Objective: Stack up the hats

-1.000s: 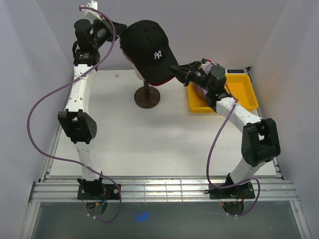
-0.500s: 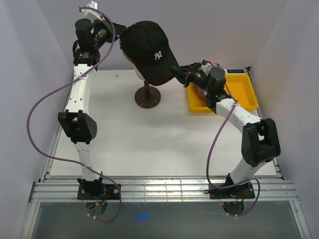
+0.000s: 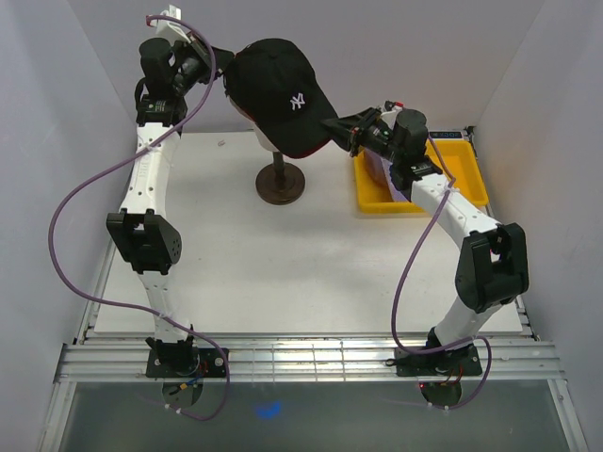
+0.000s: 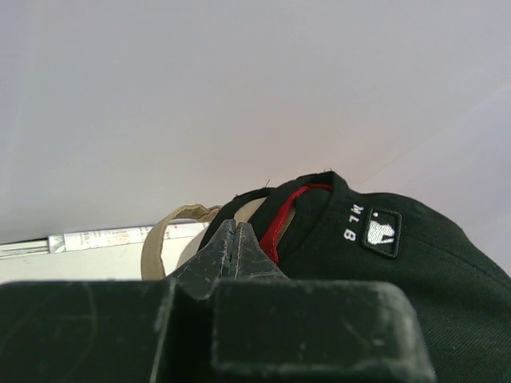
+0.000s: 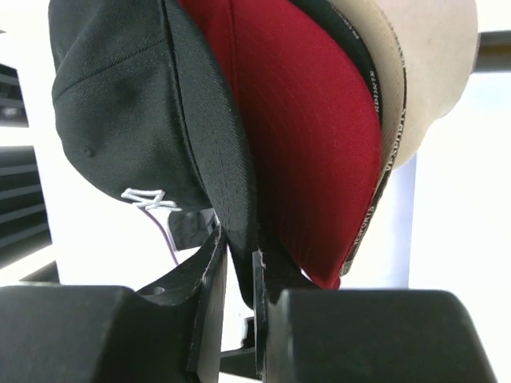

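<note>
Top view: black NY cap [image 3: 278, 89] is sitting high over the dark round stand [image 3: 280, 184] at the far centre of the worktop [image 3: 236, 273]. Left end effector [image 3: 219, 68] is touching its rear, right end effector [image 3: 341, 130] its brim. Yellow bin [image 3: 462, 174] is at the right.

Left wrist: left end effector is clenched, tips meeting at the cap's back edge; can't tell if fabric is pinched. Red cap [image 4: 283, 214] rim is showing underneath.

Right wrist: right end effector is grasping the black brim, with the red cap's brim under it and the beige mannequin head [image 5: 431, 56] beyond.
</note>
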Robot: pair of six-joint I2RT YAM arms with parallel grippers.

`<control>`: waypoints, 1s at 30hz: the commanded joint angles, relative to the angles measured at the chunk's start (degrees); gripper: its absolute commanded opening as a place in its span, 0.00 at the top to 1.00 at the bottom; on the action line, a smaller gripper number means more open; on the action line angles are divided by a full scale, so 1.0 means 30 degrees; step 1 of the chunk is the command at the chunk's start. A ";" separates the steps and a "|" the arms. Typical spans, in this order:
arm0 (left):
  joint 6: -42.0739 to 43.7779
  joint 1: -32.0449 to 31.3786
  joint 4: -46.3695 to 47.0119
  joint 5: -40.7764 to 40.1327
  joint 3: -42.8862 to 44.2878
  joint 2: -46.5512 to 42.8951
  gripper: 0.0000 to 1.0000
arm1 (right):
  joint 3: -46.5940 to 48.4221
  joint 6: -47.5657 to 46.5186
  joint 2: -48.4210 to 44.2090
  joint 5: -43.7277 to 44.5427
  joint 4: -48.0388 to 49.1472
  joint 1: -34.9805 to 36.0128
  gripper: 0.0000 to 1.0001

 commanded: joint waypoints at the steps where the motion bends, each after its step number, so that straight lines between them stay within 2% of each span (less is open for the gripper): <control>1: 0.1704 -0.0077 -0.5995 0.0470 -0.1431 0.1243 1.00 | 0.1157 -0.3576 0.2134 0.2384 -0.9823 -0.0584 0.92; 5: 0.1968 -0.0106 -0.5937 0.0822 -0.0962 0.0950 1.00 | 0.3012 -0.4634 0.2575 0.2560 -1.1556 -0.0613 0.78; 6: 0.1998 -0.0106 -0.5908 0.0939 -0.0903 0.0833 1.00 | 0.3160 -0.4693 0.2547 0.2705 -1.1646 -0.0613 0.72; 9: 0.2144 -0.0106 -0.5907 0.0940 -0.0785 0.0628 1.00 | 0.3424 -0.4810 0.2575 0.2736 -1.1764 -0.0671 0.64; 12: 0.2233 -0.0077 -0.5908 0.0969 -0.0756 0.0481 1.00 | 0.3542 -0.4899 0.2576 0.2765 -1.1881 -0.0788 0.60; 22: 0.2174 -0.0018 -0.6025 0.0998 -0.0639 0.0539 1.00 | 0.5912 -0.6362 0.2956 0.3438 -1.3899 -0.0935 0.60; 25: 0.2145 0.0070 -0.6054 0.1027 -0.0668 0.0539 1.00 | 0.6646 -0.6743 0.3073 0.3644 -1.4283 -0.0935 0.70; 27: 0.2174 0.0099 -0.6141 0.0940 -0.0668 0.0481 1.00 | 0.7026 -0.7180 0.3103 0.3878 -1.4867 -0.0935 0.81; 30: 0.2145 0.0333 -0.6230 0.0940 -0.0669 0.0481 1.00 | 0.7437 -0.7739 0.3220 0.4142 -1.5600 -0.0935 0.77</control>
